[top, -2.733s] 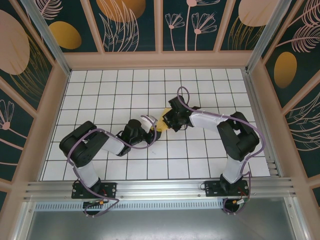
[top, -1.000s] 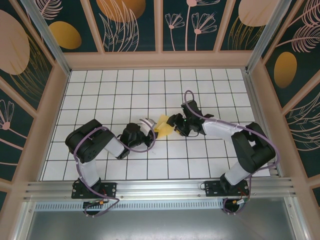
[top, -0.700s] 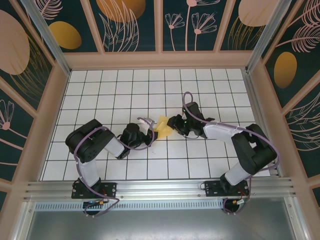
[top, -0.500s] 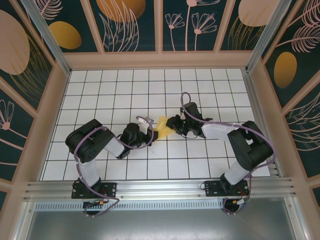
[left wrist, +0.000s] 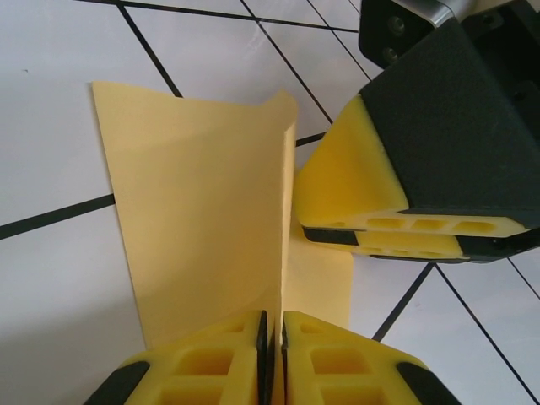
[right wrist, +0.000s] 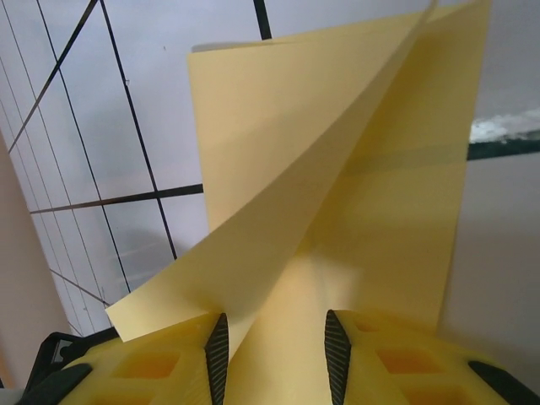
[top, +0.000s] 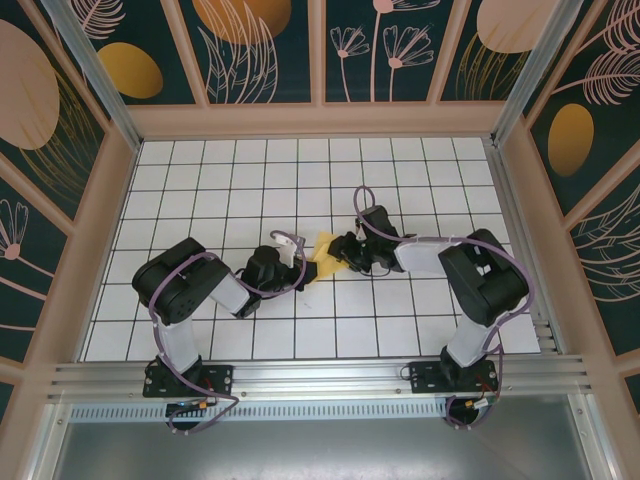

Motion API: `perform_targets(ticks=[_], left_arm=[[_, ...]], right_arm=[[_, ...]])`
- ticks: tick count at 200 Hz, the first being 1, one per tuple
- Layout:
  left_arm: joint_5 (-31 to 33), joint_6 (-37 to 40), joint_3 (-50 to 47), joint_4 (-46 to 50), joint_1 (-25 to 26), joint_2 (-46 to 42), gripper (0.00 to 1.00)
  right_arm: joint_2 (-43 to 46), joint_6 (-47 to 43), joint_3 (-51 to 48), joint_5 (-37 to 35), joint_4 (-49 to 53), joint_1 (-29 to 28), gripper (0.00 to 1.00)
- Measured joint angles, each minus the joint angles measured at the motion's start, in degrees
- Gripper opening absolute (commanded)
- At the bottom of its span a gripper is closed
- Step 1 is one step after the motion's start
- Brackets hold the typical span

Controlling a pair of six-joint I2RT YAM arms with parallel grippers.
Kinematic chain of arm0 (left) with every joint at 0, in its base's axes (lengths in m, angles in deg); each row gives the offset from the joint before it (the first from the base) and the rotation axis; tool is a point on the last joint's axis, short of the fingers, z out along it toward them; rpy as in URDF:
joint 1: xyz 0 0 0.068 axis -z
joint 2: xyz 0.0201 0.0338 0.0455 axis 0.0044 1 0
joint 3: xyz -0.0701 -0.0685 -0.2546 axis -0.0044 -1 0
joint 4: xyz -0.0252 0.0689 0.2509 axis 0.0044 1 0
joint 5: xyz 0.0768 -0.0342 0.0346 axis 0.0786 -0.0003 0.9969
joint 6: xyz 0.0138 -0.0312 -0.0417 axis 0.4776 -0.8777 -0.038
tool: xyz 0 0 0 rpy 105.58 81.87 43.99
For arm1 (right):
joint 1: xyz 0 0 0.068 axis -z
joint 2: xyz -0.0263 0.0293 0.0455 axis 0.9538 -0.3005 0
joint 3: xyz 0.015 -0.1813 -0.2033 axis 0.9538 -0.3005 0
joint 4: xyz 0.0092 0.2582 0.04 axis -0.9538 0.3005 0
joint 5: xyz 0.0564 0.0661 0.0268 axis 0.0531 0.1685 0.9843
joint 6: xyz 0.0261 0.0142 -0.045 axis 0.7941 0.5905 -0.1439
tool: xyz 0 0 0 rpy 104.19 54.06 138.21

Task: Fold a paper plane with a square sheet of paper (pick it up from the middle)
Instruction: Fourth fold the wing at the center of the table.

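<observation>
1 white grid table [top: 200, 180], floral walls [top: 260, 50]; left hand [left wrist: 272, 337] letting go of yellow paper [left wrist: 202, 211], right hand [right wrist: 272, 346] unclear.

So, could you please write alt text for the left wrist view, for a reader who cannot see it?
The left gripper opens around the near edge of a folded pale-yellow sheet of paper above the white tiled table. The right gripper reaches in from the upper right, its fingertips beside the crease.
</observation>
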Motion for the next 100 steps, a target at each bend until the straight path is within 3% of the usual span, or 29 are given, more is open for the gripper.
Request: perform_targets(ticks=[100], left_arm=[[-2.0, -3.7, 3.7, 9.9, -0.1, -2.4, 0.34]], right_arm=[[-1.6, 0.0, 0.4, 0.6, -1.0, 0.0, 0.45]])
